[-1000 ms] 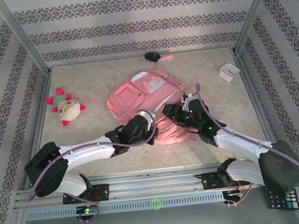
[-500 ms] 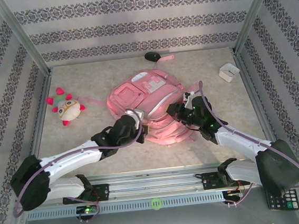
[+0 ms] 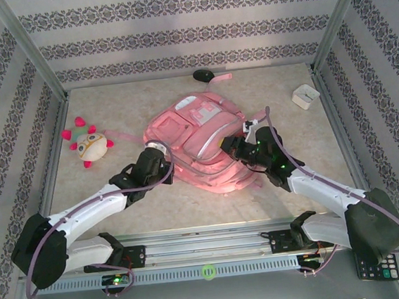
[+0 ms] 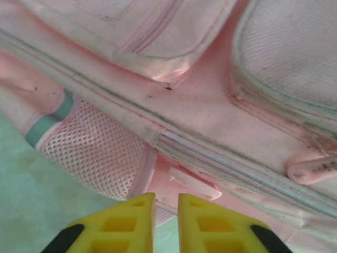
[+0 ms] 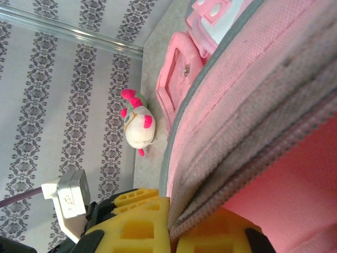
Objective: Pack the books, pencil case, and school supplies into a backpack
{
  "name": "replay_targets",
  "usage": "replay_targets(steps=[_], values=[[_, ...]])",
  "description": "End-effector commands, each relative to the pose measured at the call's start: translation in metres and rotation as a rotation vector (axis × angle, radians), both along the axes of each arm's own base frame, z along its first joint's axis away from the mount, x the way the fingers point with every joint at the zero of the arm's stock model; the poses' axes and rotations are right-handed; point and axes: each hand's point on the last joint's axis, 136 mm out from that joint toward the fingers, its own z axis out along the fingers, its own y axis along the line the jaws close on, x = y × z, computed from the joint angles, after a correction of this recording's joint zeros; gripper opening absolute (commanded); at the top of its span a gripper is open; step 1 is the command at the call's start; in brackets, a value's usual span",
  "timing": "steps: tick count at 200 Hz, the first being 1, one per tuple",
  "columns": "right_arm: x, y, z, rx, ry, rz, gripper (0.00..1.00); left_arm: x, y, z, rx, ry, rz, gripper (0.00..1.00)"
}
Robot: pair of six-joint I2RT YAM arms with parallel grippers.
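Two grippers work at the backpack [image 3: 200, 141], which lies flat in the middle of the table [image 3: 294, 183], its front pockets facing up. The right gripper [image 5: 171, 221] is clenched on the backpack's zip edge: in the right wrist view the grey-pink seam runs straight between its yellow fingers. This grip probably serves to lift the rim of the main opening, or to keep the bag from sliding while the other arm works.

The left gripper [image 4: 166, 203] is at the left side of the backpack, just above the mesh pocket [image 4: 97, 153]. Its fingers stand a little apart and grasp nothing. They point at the long zip line [image 4: 231, 168], so it seems this arm is looking for a place to take hold, maybe the pink pull [image 4: 316, 168] further along.

What lies inside the backpack cannot be told. A plush toy [image 3: 90, 147] sits well apart on the left, and a white box [image 3: 305, 97] is at the far right.
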Motion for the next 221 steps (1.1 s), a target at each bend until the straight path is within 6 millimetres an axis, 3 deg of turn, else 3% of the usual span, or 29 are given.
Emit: replay_targets(steps=[1,9,25,46,78,105,154,176,221], values=[[0.007,0.01,0.033,0.03,-0.097,-0.052,0.0,0.008,-0.022,0.044,-0.108,-0.134,-0.108,0.46],[0.005,0.017,0.035,0.031,-0.103,-0.064,0.0,0.006,-0.028,0.056,-0.135,-0.186,-0.153,0.54],[0.002,0.029,0.04,0.043,-0.118,-0.087,0.0,-0.001,-0.038,0.078,-0.149,-0.301,-0.271,0.58],[-0.007,0.047,0.051,0.057,-0.153,-0.12,0.0,-0.008,-0.038,0.085,-0.055,-0.387,-0.378,0.68],[-0.016,0.076,0.055,0.043,-0.177,-0.125,0.0,0.007,-0.016,0.083,0.08,-0.363,-0.278,0.73],[-0.014,0.099,0.044,0.06,-0.167,-0.183,0.0,0.025,0.025,0.078,0.057,-0.273,0.051,0.72],[-0.01,0.166,0.025,0.061,-0.148,-0.14,0.0,0.021,0.058,0.067,-0.017,-0.156,0.25,0.7],[-0.015,0.181,0.01,0.03,-0.134,-0.097,0.1,0.017,0.066,0.072,-0.009,-0.154,0.259,0.7],[-0.049,0.165,-0.03,-0.082,-0.016,0.028,0.41,0.009,0.072,0.087,0.002,-0.176,0.235,0.71]])
